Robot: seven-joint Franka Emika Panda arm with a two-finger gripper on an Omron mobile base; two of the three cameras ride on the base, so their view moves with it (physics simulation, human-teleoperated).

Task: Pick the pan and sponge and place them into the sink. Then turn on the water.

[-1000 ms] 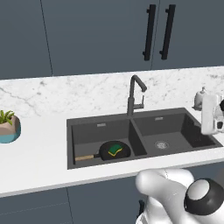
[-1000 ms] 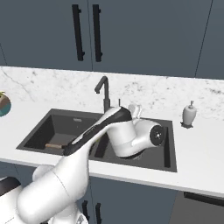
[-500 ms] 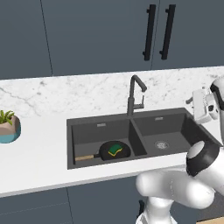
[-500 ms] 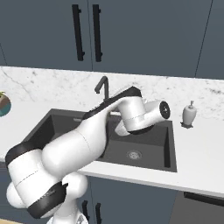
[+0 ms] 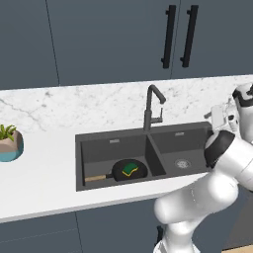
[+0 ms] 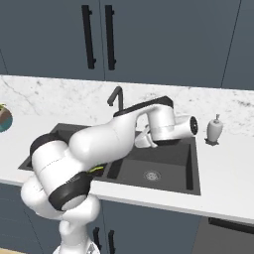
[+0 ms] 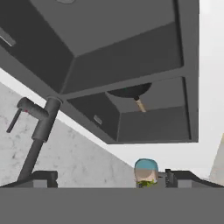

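Observation:
The black pan (image 5: 118, 172) lies in the left basin of the dark sink (image 5: 99, 148), wooden handle pointing left. The green sponge (image 5: 130, 169) rests on the pan. My gripper (image 7: 111, 178) is open and holds nothing; its fingertips (image 7: 44, 176) stand far apart. The gripper (image 6: 143, 139) hovers above the right basin of the sink (image 6: 168, 166), just right of the faucet (image 6: 116, 97). In the hand view the faucet (image 7: 38, 129) rises at the left, and the sink (image 7: 122, 52) shows a sliver of the pan (image 7: 129, 91). No water is in view at the faucet (image 5: 150, 106).
A white soap dispenser (image 6: 214, 130) stands on the counter right of the sink. A teal plant pot (image 5: 10, 144) sits far left on the marble counter. Dark cabinet doors with black handles (image 5: 179, 37) hang above. My arm's elbow (image 5: 220, 148) juts over the sink's right edge.
My hand has risen from low over the right basin to counter height beside the faucet, and the elbow has swung up to the right. Pan and sponge have not moved.

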